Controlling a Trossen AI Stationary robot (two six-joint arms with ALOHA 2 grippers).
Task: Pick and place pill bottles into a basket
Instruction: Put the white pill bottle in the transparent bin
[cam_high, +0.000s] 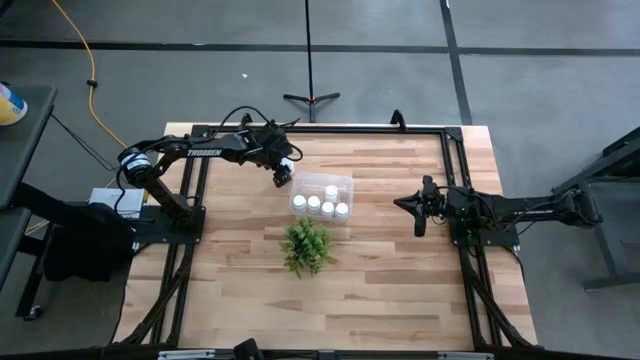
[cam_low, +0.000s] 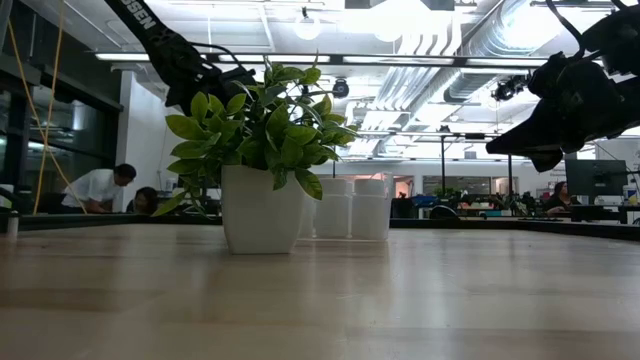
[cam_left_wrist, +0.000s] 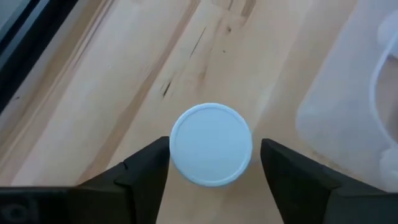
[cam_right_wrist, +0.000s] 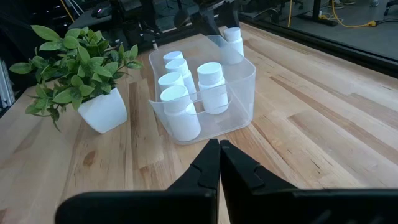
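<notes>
Left fingers (cam_left_wrist: 146, 174) standing apart, straddling a bottle (cam_left_wrist: 211, 144) at lower centre, not yet clamping. Basket (cam_left_wrist: 348, 118), right edge, holding five bottles. Right gripper (cam_high: 420, 215) waiting shut. Risk: off-centre closing tipping the bottle.

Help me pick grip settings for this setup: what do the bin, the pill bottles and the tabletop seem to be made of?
The bin looks like clear, slightly frosted plastic: the bottles show through its walls. The pill bottles seem to be opaque white plastic with a smooth, matte look and plain caps. The tabletop looks like light wood planks with visible grain and seams, and a faint sheen suggesting a sealed finish.
</notes>
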